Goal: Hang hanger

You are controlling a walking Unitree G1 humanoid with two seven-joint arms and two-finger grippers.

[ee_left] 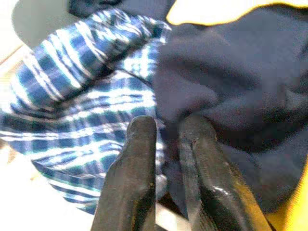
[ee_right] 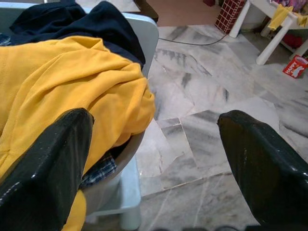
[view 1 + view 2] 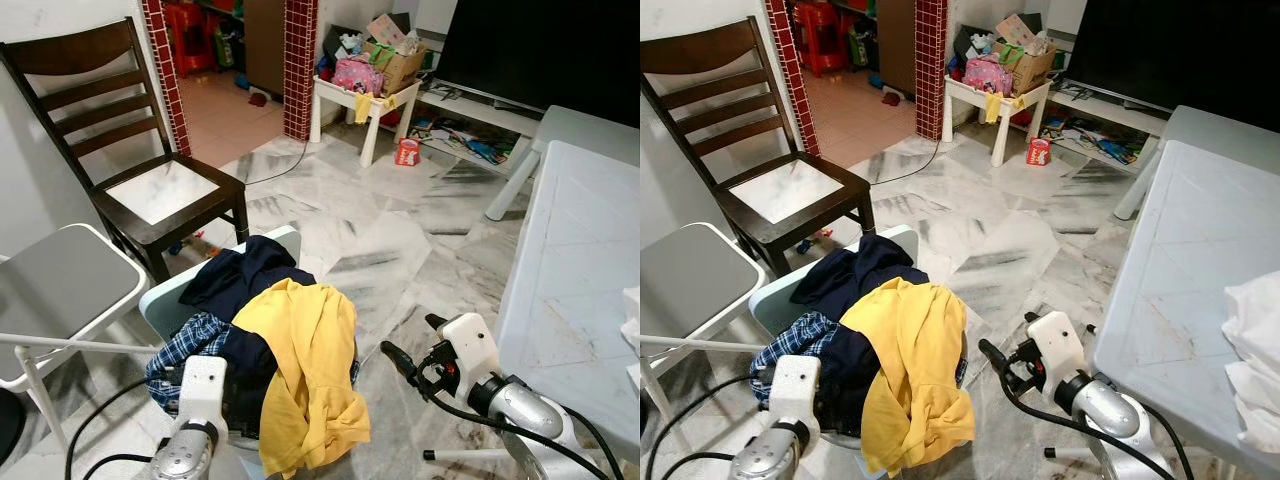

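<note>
Grey-veined marble floor [image 3: 380, 240] all around, with a pale blue plastic chair [image 3: 160, 300] near the middle carrying a heap of clothes. No hanger to be made out anywhere; cannot tell whether one lies under the heap. On top, draped over the chair's front edge, a yellow shirt [image 3: 310, 370]; behind it toward the chair's back edge, a dark navy garment [image 3: 245, 270]; at the left edge, a blue plaid shirt [image 1: 82, 106]. Left claw [image 1: 166, 144] pressed into the heap where plaid meets navy, fingers [image 1: 137, 168] close together with only a thin gap, nothing clearly pinched. Right claw [image 2: 154, 159] beside the chair's right edge over the floor, fingers [image 2: 48, 159] spread wide apart. Further out: dark wooden chair [image 3: 120, 150], grey folding chair [image 3: 60, 290], white desk [image 3: 570, 280], red brick pillar [image 3: 298, 60].
</note>
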